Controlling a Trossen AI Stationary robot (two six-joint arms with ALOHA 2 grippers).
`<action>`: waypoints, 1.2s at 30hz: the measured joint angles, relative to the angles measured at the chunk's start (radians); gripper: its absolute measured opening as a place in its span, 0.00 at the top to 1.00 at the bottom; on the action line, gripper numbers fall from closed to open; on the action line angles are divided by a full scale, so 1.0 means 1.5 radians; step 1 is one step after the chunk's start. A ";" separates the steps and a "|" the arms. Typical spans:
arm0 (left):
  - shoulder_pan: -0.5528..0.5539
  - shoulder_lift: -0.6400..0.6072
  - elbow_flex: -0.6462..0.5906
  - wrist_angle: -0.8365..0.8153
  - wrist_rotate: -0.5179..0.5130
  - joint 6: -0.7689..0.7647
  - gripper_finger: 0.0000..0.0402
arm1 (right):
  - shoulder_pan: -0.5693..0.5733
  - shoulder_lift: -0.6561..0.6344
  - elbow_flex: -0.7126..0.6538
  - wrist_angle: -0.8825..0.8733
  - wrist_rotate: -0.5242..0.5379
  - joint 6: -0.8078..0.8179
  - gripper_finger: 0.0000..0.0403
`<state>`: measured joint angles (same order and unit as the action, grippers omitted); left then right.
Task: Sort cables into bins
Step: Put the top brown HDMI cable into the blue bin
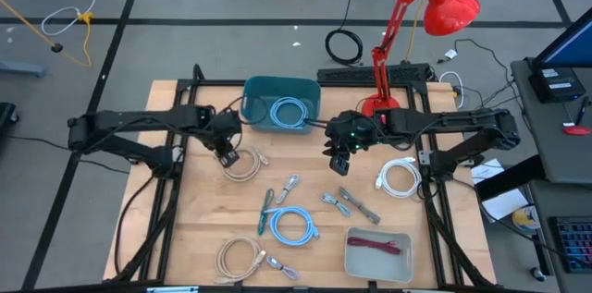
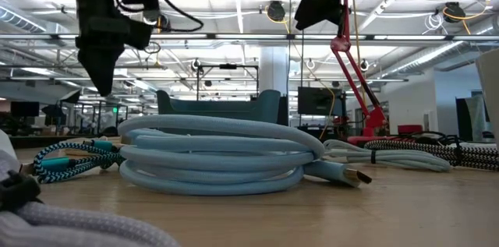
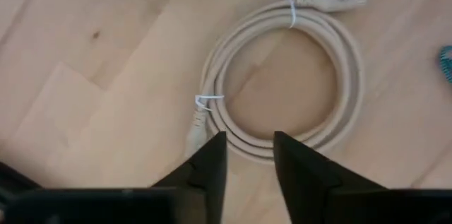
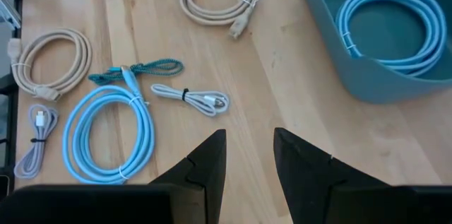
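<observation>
High view: the left pincer (image 1: 228, 152) hangs over a beige coil (image 1: 244, 164) at about 10 o'clock on the desk (image 1: 185, 228). The right pincer (image 1: 339, 160) waits near the centre. The teal tub (image 1: 252, 97) at 12 o'clock holds one light blue coil (image 1: 290, 112); the grey tray (image 1: 355, 261) at 5 o'clock holds a maroon piece (image 1: 379, 246).

Low view: another light blue coil (image 2: 218, 157) lies flat in stacked loops; it looks soft and light.

Left wrist view: the beige coil (image 3: 282, 83) is a neat ring bound by thin ties. The pincer's fingers (image 3: 205, 174) stand slightly apart and grasp nothing. The bundled rim between them seems the best hold; the smooth jacket may slip.

Right wrist view: this pincer's fingers (image 4: 304, 160) stand parted and empty.
</observation>
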<state>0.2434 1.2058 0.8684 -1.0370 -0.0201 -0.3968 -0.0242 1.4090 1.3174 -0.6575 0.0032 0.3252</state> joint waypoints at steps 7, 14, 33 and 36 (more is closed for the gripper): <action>0.024 0.051 0.000 0.023 -0.034 0.033 0.44 | 0.000 0.000 0.000 0.002 0.000 0.010 0.73; 0.029 0.134 0.001 0.065 -0.004 0.077 0.41 | 0.003 0.000 0.000 0.002 0.000 0.020 0.73; 0.071 0.262 0.001 0.120 -0.035 0.085 0.43 | 0.051 0.000 0.000 0.002 0.004 0.045 0.73; 0.077 0.271 0.001 0.125 -0.039 0.087 0.43 | 0.057 0.000 0.000 0.002 0.005 0.049 0.73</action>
<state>0.3588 1.6127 0.8700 -0.8497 -0.0784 -0.2668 0.0615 1.4090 1.3174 -0.6552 0.0115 0.3985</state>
